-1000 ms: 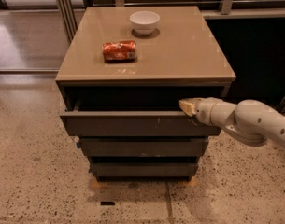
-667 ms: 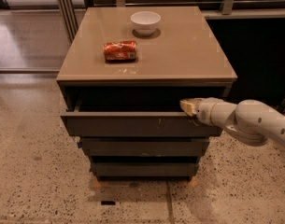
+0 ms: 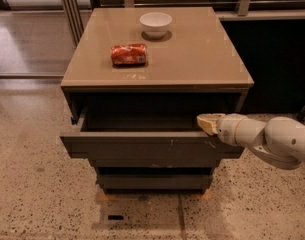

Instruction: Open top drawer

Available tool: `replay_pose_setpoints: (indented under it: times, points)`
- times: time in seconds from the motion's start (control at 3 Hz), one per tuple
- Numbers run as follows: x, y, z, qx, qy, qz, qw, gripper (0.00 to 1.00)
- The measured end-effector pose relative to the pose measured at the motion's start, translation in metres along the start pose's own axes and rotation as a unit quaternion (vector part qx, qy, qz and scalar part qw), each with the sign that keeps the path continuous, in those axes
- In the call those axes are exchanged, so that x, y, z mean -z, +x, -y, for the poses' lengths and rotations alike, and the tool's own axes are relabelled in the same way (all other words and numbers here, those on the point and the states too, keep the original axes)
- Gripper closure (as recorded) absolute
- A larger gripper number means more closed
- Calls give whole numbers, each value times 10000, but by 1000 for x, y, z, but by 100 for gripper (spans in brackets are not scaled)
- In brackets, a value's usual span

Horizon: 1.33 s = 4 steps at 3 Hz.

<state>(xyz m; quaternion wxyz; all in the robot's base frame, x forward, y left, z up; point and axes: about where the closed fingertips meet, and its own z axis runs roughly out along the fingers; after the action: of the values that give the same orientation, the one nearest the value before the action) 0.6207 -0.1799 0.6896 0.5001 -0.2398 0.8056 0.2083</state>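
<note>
The top drawer [image 3: 142, 147] is a wide dark grey handleless front with small pale scuffs right of centre. It is pulled partly out of the cabinet, and a dark gap shows behind its top edge. My gripper [image 3: 210, 122] comes in from the right on a white arm. Its pale tip rests at the top edge of the drawer front near the right end. Two narrower dark grey drawer fronts [image 3: 153, 179] sit below, pushed in.
The tan cabinet top [image 3: 192, 54] carries a white bowl [image 3: 155, 23] at the back and a red can [image 3: 128, 54] lying on its side. The floor is speckled stone. A dark wall panel stands at the right, and metal rails at the back left.
The top drawer has slid a little further out toward the camera, and my gripper has moved with its top edge.
</note>
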Motion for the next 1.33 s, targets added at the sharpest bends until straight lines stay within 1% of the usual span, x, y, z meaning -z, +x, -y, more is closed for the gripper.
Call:
replay_pose_setpoints:
  times: [0.33,0.67,1.0,1.33]
  points:
    - [0,0,0,0,0,0,10000,100]
    - [-4,-2,-4,110,-205,-14,9997,100]
    - [-12,-8,-12,584,-628,-76,9963,100]
    - [-17,-8,-22,893,-1073,-220,9900,100]
